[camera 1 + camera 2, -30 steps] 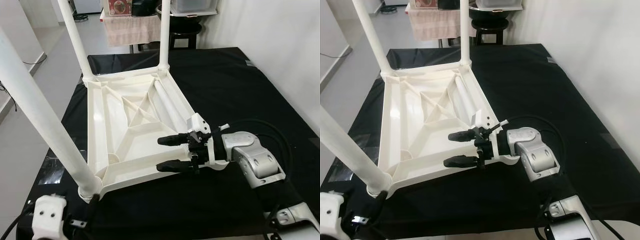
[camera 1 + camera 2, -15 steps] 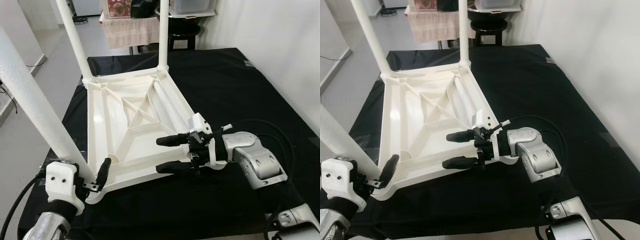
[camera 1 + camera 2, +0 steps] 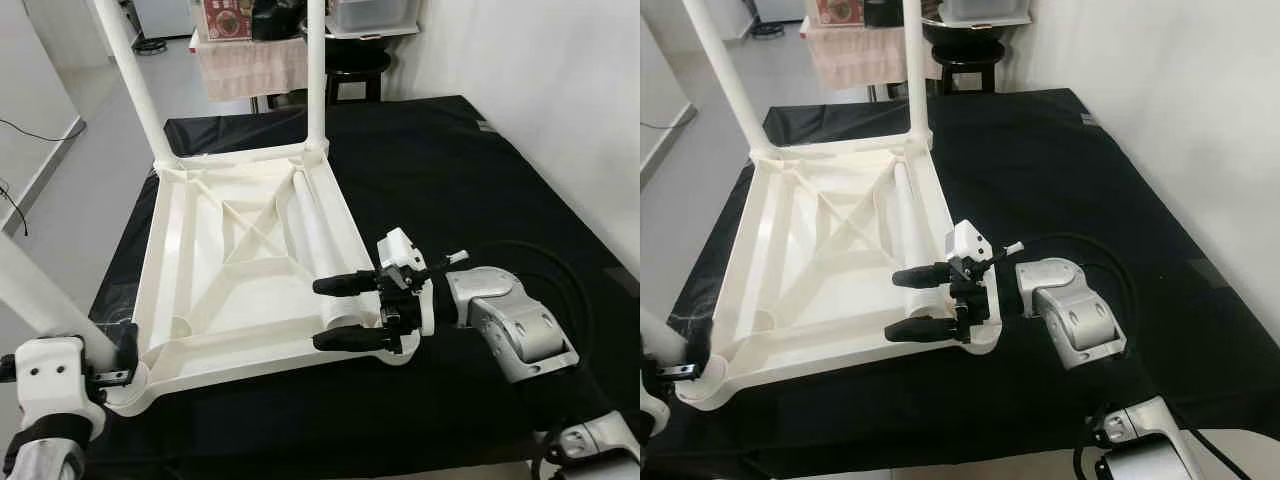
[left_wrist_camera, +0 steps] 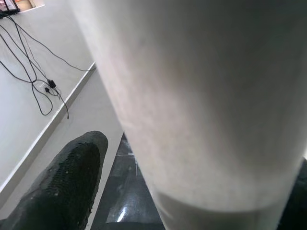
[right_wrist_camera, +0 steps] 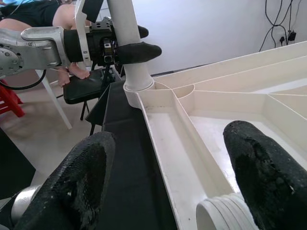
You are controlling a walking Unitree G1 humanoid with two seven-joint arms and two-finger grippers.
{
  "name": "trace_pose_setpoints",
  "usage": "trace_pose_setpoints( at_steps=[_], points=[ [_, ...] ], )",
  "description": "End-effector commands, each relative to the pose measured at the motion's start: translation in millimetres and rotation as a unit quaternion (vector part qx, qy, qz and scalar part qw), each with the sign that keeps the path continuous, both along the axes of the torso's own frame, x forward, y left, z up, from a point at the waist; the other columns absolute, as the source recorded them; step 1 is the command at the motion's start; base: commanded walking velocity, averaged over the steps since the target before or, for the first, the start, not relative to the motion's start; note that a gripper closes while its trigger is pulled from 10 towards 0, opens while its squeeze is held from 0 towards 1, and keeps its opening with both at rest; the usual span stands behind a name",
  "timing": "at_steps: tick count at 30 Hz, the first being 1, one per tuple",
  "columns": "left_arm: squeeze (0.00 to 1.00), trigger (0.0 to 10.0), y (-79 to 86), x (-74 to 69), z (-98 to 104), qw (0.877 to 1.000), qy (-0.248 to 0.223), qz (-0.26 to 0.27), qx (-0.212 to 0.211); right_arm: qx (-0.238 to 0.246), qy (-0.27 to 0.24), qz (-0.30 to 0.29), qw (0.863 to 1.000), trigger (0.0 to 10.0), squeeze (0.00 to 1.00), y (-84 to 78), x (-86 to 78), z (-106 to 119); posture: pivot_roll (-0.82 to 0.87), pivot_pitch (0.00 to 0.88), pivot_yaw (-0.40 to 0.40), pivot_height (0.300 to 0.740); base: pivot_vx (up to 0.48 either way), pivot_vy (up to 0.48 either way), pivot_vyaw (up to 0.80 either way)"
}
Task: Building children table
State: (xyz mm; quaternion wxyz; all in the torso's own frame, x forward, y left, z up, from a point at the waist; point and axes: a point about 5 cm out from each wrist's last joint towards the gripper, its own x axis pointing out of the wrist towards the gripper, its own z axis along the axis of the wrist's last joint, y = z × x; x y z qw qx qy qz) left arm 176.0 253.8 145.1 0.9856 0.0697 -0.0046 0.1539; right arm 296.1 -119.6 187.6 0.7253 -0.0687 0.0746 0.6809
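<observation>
Left eye view shows you the white table [image 3: 240, 270] lying upside down on the black desk [image 3: 480, 180] so its legs can go in, your left hand [image 3: 105, 365] gripping the near leg [image 3: 35, 295] to shift the table, and your right hand [image 3: 345, 312] spread open over the empty corner socket [image 5: 225, 214].

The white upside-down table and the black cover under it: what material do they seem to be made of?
The table looks like moulded plastic, smooth and slightly glossy: its underside shows cast ribs and round leg sockets. The black cover looks like matte fabric, probably cloth, since it lies flat with soft creases and hardly shines.
</observation>
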Motion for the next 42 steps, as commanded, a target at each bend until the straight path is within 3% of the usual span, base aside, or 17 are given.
trace_pose_setpoints(
  at_steps=[1, 5, 8, 10, 13, 16, 19, 24, 26, 27, 28, 29, 32, 34, 36, 38, 42],
  points=[
    [0.0, 10.0, -5.1, 2.0, -6, 1.0, 0.01, -0.011, -0.008, -0.003, 0.001, 0.009, 1.0, 10.0, 0.0, 5.0, -4.1, -3, 0.0, 0.071, 0.018, 0.74, 0.0, 0.0, 0.0],
    [0.0, 10.0, -15.3, 5.0, -8, 0.999, 0.01, -0.038, -0.02, -0.004, 0.001, 0.009, 1.0, 10.0, 0.0, 5.1, -4.7, -4, 0.0, 0.071, 0.018, 0.74, 0.0, 0.0, 0.0],
    [0.0, 10.0, -44.4, 0.6, -13, 0.991, 0.023, -0.119, -0.055, -0.009, 0.004, 0.009, 1.0, 10.0, 0.0, 2.9, -6.1, -6, 0.0, 0.071, 0.021, 0.74, 0.0, 0.0, 0.0],
    [0.0, 10.0, -44.4, 0.6, -13, 0.991, 0.023, -0.119, -0.055, -0.009, 0.004, 0.009, 1.0, 10.0, 0.0, 2.9, -6.1, -6, 0.0, 0.071, 0.021, 0.74, 0.0, 0.0, 0.0],
    [0.0, 10.0, -53.4, -16.8, -21, 0.986, 0.052, -0.148, -0.064, -0.009, 0.006, 0.009, 1.0, 10.0, 0.0, 1.4, -6.2, -6, 0.0, 0.071, 0.027, 0.74, 0.0, 0.0, 0.0],
    [0.0, 10.0, -48.1, -31.0, -27, 0.984, 0.076, -0.15, -0.061, -0.009, 0.008, 0.01, 1.0, 10.0, 0.0, 0.9, -6.4, -7, 0.0, 0.071, 0.027, 0.74, 0.0, 0.0, 0.0],
    [0.0, 10.0, -48.1, -31.0, -27, 0.984, 0.076, -0.15, -0.061, -0.009, 0.008, 0.01, 1.0, 10.0, 0.0, 0.9, -6.4, -7, 0.0, 0.071, 0.027, 0.74, 0.0, 0.0, 0.0],
    [0.0, 10.0, -32.7, -58.9, -33, 0.977, 0.118, -0.162, -0.068, -0.009, 0.011, 0.013, 1.0, 10.0, 0.0, -0.1, -6.8, -8, 0.01, 0.067, 0.031, 0.74, 0.0, 0.0, 0.0],
    [0.0, 10.0, -32.6, -75.4, -35, 0.962, 0.151, -0.209, -0.088, -0.008, 0.012, 0.016, 1.0, 10.0, 0.0, -1.0, -6.6, -8, 0.02, 0.065, 0.022, 0.74, 0.0, 0.0, 0.0],
    [0.0, 10.0, -32.6, -75.4, -35, 0.962, 0.151, -0.209, -0.088, -0.008, 0.012, 0.016, 1.0, 10.0, 0.0, -1.0, -6.6, -8, 0.02, 0.065, 0.022, 0.74, 0.0, 0.0, 0.0],
    [0.0, 10.0, -40.1, -80.9, -35, 0.946, 0.168, -0.256, -0.107, -0.008, 0.013, 0.018, 1.0, 10.0, 0.0, -1.3, -6.4, -8, 0.02, 0.065, 0.02, 0.74, 0.0, 0.0, 0.0],
    [0.0, 10.0, -40.1, -80.9, -35, 0.946, 0.168, -0.256, -0.107, -0.008, 0.013, 0.018, 1.0, 10.0, 0.0, -1.3, -6.4, -8, 0.02, 0.065, 0.02, 0.74, 0.0, 0.0, 0.0],
    [0.0, 10.0, -52.5, -83.5, -30, 0.925, 0.174, -0.308, -0.137, -0.007, 0.012, 0.019, 1.0, 10.0, 0.0, -2.1, -5.9, -7, 0.03, 0.065, 0.016, 0.74, 0.0, 0.0, 0.0],
    [0.0, 10.0, -67.0, -85.9, -23, 0.897, 0.18, -0.37, -0.161, -0.006, 0.012, 0.018, 1.0, 10.0, 0.0, -3.6, -4.8, -6, 0.02, 0.064, 0.013, 0.74, 0.0, 0.0, 0.0],
    [0.0, 10.0, -67.0, -85.9, -23, 0.897, 0.18, -0.37, -0.161, -0.006, 0.012, 0.018, 1.0, 10.0, 0.0, -3.6, -4.8, -6, 0.02, 0.064, 0.013, 0.74, 0.0, 0.0, 0.0],
    [0.0, 10.0, -73.5, -86.8, -19, 0.879, 0.181, -0.407, -0.171, -0.007, 0.01, 0.017, 1.0, 10.0, 0.0, -4.6, -4.0, -5, 0.02, 0.06, 0.017, 0.74, 0.0, 0.0, 0.0],
    [0.0, 10.0, -75.8, -84.0, -15, 0.872, 0.175, -0.423, -0.173, -0.006, 0.008, 0.015, 1.0, 10.0, 0.0, -5.7, -3.6, -4, 0.02, 0.058, 0.015, 0.74, 0.0, 0.0, 0.0]
  ],
)
